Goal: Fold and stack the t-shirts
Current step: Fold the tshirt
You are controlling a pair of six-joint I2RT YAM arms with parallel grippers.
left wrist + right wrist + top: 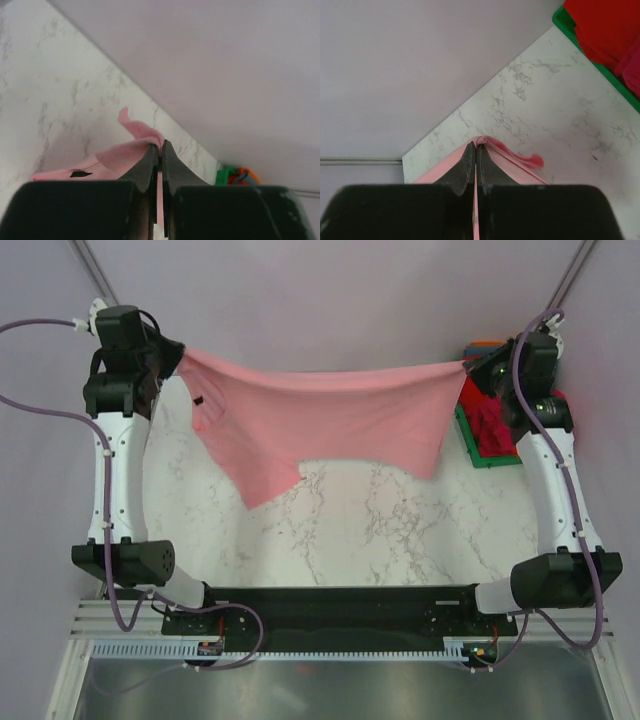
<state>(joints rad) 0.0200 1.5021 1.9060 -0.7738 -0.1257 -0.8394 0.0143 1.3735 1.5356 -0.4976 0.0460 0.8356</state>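
Note:
A light salmon-pink t-shirt [320,420] hangs stretched in the air between my two grippers, above the far part of the marble table. My left gripper [181,353] is shut on its left corner; in the left wrist view the cloth [125,152] is pinched between the closed gripper [160,146]. My right gripper [466,364] is shut on the right corner; in the right wrist view the cloth [510,155] folds over the closed gripper [476,145]. The shirt's lower edge droops toward the table at left centre.
A green bin [480,445] stands at the far right with red and magenta tees [492,425] and an orange one [485,344] in it; it also shows in the right wrist view [600,70] and the left wrist view [226,175]. Purple walls surround the marble table [360,530].

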